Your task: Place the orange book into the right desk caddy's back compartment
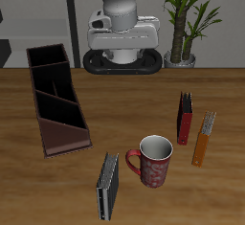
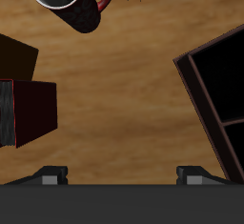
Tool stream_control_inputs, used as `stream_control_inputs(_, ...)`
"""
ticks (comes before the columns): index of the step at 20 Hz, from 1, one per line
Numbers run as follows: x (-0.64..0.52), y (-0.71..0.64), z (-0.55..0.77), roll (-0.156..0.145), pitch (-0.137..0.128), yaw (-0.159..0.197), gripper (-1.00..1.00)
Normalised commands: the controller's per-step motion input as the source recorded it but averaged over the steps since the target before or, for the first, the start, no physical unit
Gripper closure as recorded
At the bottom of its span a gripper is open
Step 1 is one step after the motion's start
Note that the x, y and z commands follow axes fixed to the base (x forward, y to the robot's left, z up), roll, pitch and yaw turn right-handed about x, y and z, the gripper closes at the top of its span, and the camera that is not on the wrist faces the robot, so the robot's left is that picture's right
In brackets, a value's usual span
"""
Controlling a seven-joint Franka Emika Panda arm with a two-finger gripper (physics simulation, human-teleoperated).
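The orange book stands upright near the table's front, beside the dark-red book. The right desk caddy lies across the table from the books, its sloped low end toward the front. Its back compartment is the end section farthest back. My gripper hangs high at the table's back, far from both. In the wrist view my gripper is open and empty, with its fingertips wide apart. That view shows part of the caddy and a shaded sliver of the orange book.
A red-and-white mug stands near the front between caddy and books; it also shows in the wrist view. A grey-black book stands at the front edge. The dark-red book is far from the gripper. A potted plant stands at the back.
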Motion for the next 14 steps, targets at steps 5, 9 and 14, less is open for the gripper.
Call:
stream_control_inputs(5,0.05,0.00,-0.02,-0.026,-0.017,-0.009,-1.00)
stream_control_inputs(9,0.18,0.15,-0.02,-0.029,-0.026,0.008,-1.00)
stream_control_inputs(14,0.07,0.14,-0.02,-0.040,-0.021,-0.011,-1.00)
